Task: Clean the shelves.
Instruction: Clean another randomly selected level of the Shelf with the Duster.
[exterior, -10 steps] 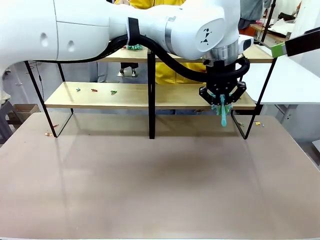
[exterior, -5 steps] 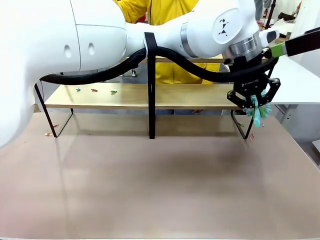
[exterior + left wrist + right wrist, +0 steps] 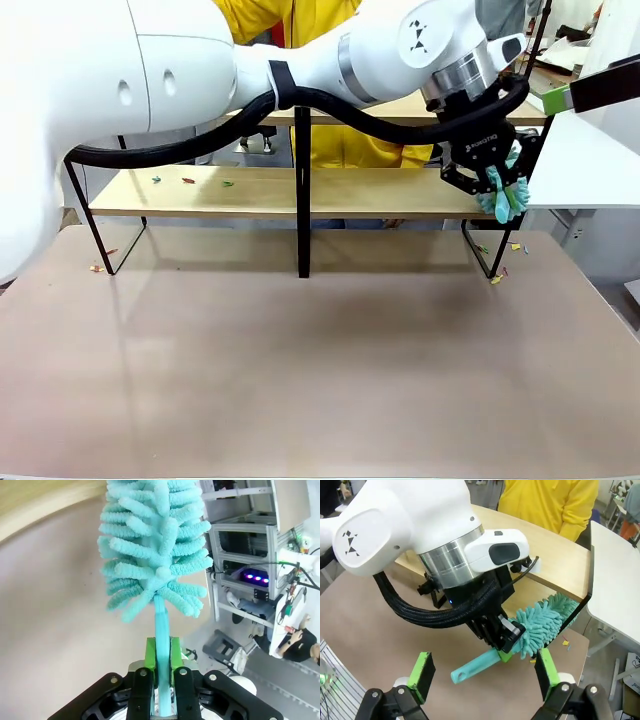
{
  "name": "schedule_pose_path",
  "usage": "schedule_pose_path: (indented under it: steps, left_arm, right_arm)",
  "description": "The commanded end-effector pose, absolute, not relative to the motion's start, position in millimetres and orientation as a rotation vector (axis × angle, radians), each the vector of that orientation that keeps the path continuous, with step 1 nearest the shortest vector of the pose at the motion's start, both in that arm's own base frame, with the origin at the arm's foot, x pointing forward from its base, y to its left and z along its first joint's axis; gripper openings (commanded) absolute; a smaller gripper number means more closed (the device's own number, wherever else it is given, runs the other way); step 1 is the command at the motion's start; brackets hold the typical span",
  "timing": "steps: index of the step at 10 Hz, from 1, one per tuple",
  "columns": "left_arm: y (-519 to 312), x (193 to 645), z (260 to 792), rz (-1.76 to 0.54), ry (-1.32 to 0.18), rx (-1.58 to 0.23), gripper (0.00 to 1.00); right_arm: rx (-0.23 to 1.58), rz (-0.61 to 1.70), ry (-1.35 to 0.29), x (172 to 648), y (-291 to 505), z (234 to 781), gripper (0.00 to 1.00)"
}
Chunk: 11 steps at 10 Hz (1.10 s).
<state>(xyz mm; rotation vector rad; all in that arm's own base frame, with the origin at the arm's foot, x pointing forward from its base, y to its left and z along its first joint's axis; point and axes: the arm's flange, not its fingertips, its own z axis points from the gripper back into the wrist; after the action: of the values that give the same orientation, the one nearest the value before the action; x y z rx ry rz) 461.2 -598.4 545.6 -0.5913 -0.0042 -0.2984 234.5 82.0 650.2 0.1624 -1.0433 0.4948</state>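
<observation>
The left gripper (image 3: pixel 497 188) is clenched on the slim handle of a teal chenille duster (image 3: pixel 155 555), its green pads pinching the handle from both sides just below the fluffy head. The arm reaches across from the left to the right end of the shelves (image 3: pixel 380 192), a two-tier rack of long light-wood boards on a thin black metal frame that stands along the far edge of the grey-brown tabletop (image 3: pixel 300 350). The duster head sits at the front right corner of the lower board, close to the black end frame; whether it touches the wood cannot be told. Small coloured scraps (image 3: pixel 188 181) lie near the left end of the lower board, and a few more scraps (image 3: pixel 495 278) lie on the tabletop by the rack's right foot. The right gripper (image 3: pixel 484 672) hangs above that corner with its jaws spread wide, holding nothing. A person in a yellow top (image 3: pixel 550 500) stands behind the shelves.
</observation>
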Motion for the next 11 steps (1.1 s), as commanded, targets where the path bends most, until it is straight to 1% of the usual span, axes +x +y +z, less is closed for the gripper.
schedule_pose_path:
  steps: [1,4,6,8,10,11]
  left_arm:
    - [-577.0,447.8,555.7,-0.327,0.040,-0.613,0.12]
    - [-510.1,411.9,576.7,-0.438,0.138,-0.560,0.12]
    - [-455.9,372.6,592.6,-0.556,0.152,-0.594,0.12]
    - [-413.9,332.4,594.3,-0.632,0.150,-0.615,0.12]
    - [-399.2,318.8,592.6,-0.672,0.155,-0.647,0.12]
    - [-399.2,318.3,591.2,-0.662,0.132,-0.638,0.12]
  right_arm:
    - [0.168,0.498,-1.041,235.4,81.2,650.0,1.00]
    - [0.168,0.498,-1.041,235.4,81.2,650.0,1.00]
    - [0.168,0.498,-1.041,235.4,81.2,650.0,1.00]
    - [0.168,0.498,-1.041,235.4,81.2,650.0,1.00]
    - [0.168,0.498,-1.041,235.4,81.2,650.0,1.00]
    - [0.168,0.498,-1.041,235.4,81.2,650.0,1.00]
